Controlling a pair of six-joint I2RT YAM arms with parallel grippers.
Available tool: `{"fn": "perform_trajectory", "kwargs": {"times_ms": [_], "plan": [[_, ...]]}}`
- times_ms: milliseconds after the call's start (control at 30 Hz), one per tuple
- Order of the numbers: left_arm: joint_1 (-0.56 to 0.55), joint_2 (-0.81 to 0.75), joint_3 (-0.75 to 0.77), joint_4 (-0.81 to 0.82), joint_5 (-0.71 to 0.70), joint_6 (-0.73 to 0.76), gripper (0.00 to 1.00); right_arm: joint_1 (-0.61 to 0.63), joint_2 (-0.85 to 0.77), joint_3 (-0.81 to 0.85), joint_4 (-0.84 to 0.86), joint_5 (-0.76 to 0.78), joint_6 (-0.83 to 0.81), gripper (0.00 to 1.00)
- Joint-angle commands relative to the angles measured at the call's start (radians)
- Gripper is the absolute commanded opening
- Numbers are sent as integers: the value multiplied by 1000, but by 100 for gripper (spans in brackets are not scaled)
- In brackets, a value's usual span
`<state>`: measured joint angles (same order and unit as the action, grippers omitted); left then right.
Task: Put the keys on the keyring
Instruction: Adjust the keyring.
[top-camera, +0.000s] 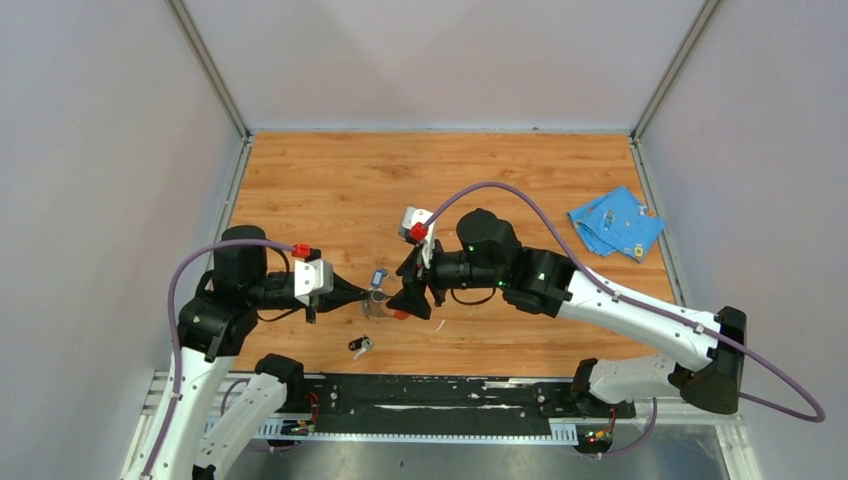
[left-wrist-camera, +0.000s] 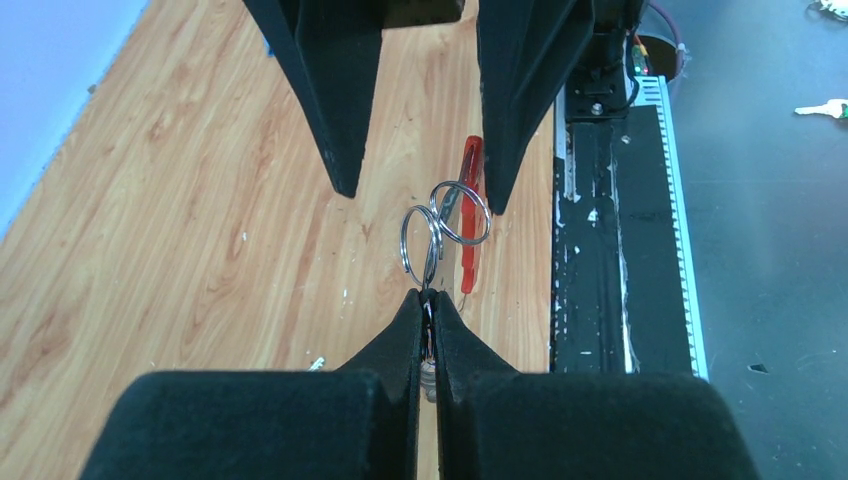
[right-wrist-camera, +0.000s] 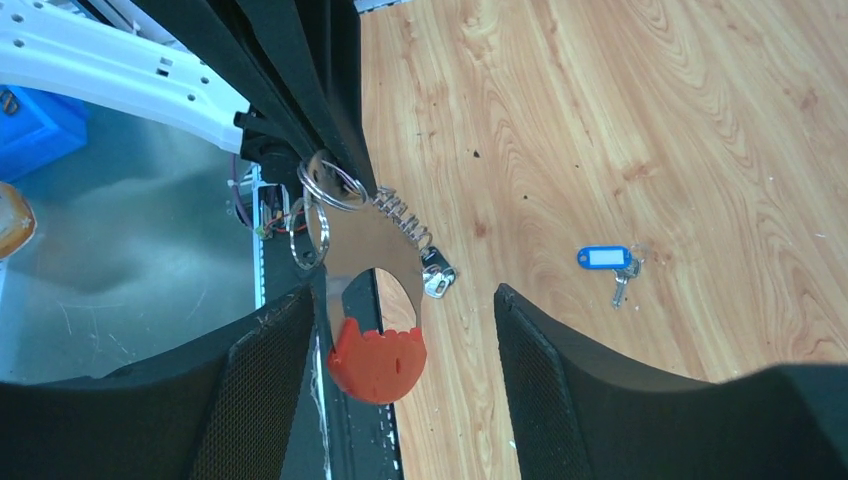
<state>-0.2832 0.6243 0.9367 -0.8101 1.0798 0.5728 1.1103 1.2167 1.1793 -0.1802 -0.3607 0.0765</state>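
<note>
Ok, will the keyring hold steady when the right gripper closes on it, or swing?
Probably swings: the shut left gripper pinches the keyring only at a ring, red end free. Its linked rings and spring likely pivot loosely. The flat body looks stiff, so the open right gripper should clamp it.

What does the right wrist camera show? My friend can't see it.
The keyring, silvery with a red end, hangs from the shut left gripper between the fingers of the open right gripper. Beyond, a black key and a blue key lie on the table.

Wood-grain tabletop (top-camera: 440, 170) — pale grey walls (top-camera: 100, 150) (metal corner posts (top-camera: 210, 65)).
</note>
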Motion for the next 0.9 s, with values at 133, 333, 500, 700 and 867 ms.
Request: {"fn": "perform_trajectory", "kwargs": {"times_ms": [133,333,500,700,867], "plan": [[-2,-26,27,14,37,10,0,22,21,-43,48,-21,-30,44],[-2,-32,18,14,23,26,3,22,29,-32,44,-54,-29,1],[-2,-20,21,14,-144,19,77,21,5,0,-50,72,-40,1],[-2,63,134,9,-409,-123,100,4,-18,43,-204,332,-44,0],[-2,133,256,-9,-720,-134,100,-6,27,192,-375,405,-71,0]]}}
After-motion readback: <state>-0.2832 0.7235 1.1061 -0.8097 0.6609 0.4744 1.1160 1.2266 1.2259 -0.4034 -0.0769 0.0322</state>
